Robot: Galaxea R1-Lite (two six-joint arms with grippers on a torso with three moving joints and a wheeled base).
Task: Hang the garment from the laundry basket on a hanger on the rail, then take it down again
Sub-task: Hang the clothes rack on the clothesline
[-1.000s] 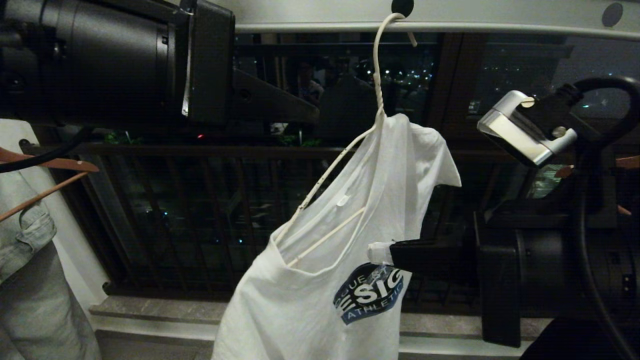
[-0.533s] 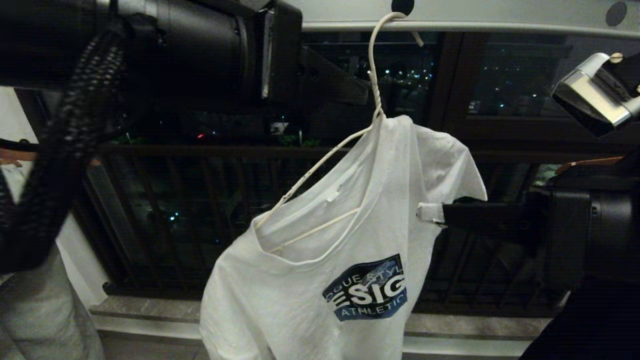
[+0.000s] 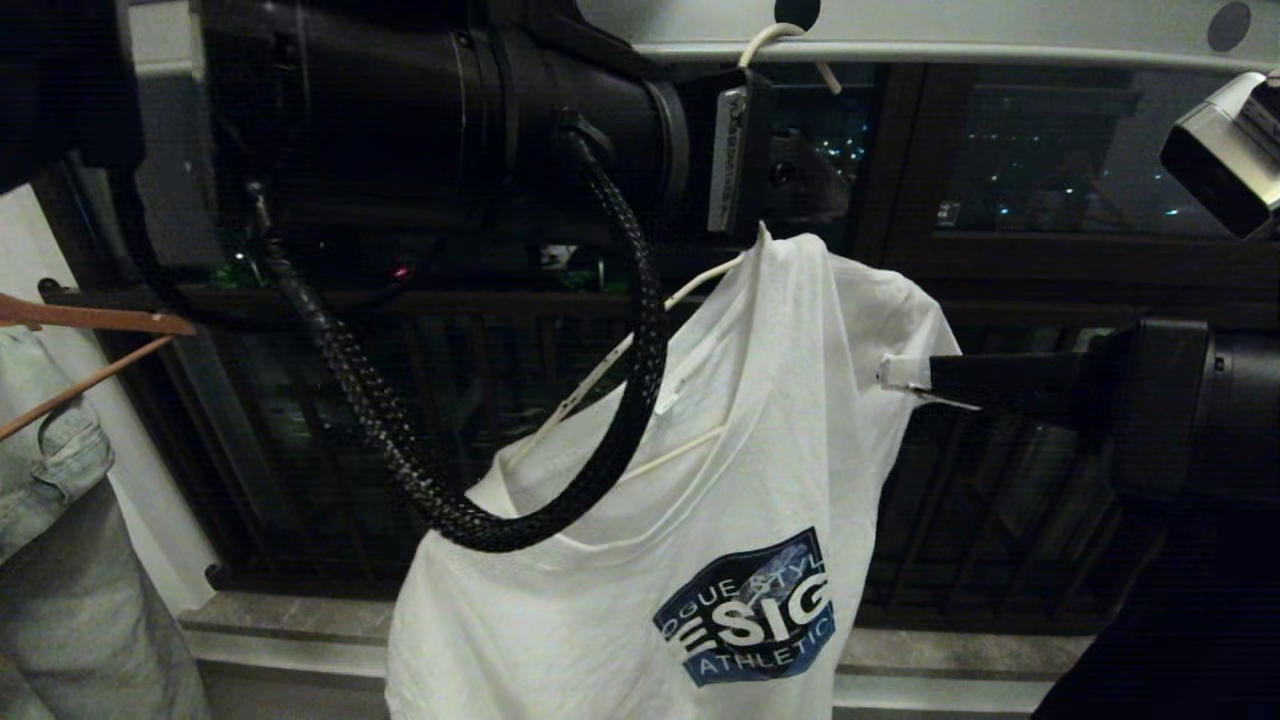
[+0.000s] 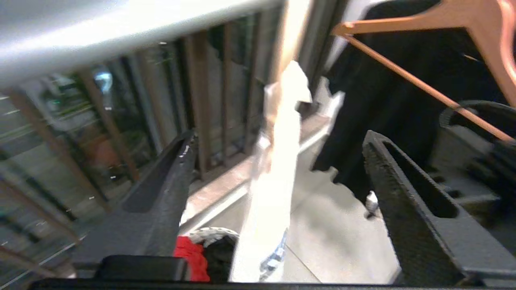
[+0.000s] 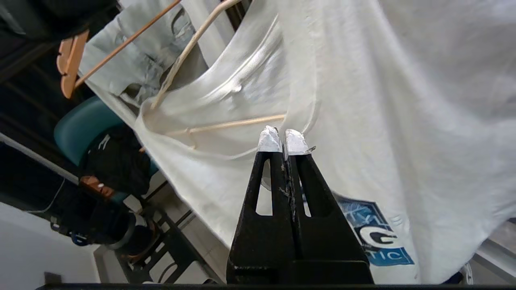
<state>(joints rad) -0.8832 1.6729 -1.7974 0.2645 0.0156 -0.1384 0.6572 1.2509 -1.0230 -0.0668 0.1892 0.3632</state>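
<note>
The garment (image 3: 700,520), a white T-shirt with a blue print, hangs askew on the thin white hanger (image 3: 757,40). The hanger's hook is over the pale rail (image 3: 1000,40). My left gripper (image 4: 280,137) is up at the hanger's neck. It is open, with the hanger's neck (image 4: 278,161) between its fingers and touching neither. From the right, my right gripper (image 3: 893,375) is shut, its taped tips (image 5: 282,141) against the cloth by the sleeve. I see no cloth pinched. The laundry basket (image 4: 213,233) stands on the floor below.
A brown wooden hanger (image 3: 90,322) with a pale denim garment (image 3: 50,480) hangs at the left. The dark balcony railing (image 3: 450,300) runs behind. My left arm's braided cable (image 3: 400,450) loops in front of the shirt. A teal chair (image 5: 80,125) stands nearby.
My left arm has swung right to the hanger's neck and its gripper has opened. The right gripper has moved up and right, from the shirt's chest to its sleeve. The hanger tilts less.
</note>
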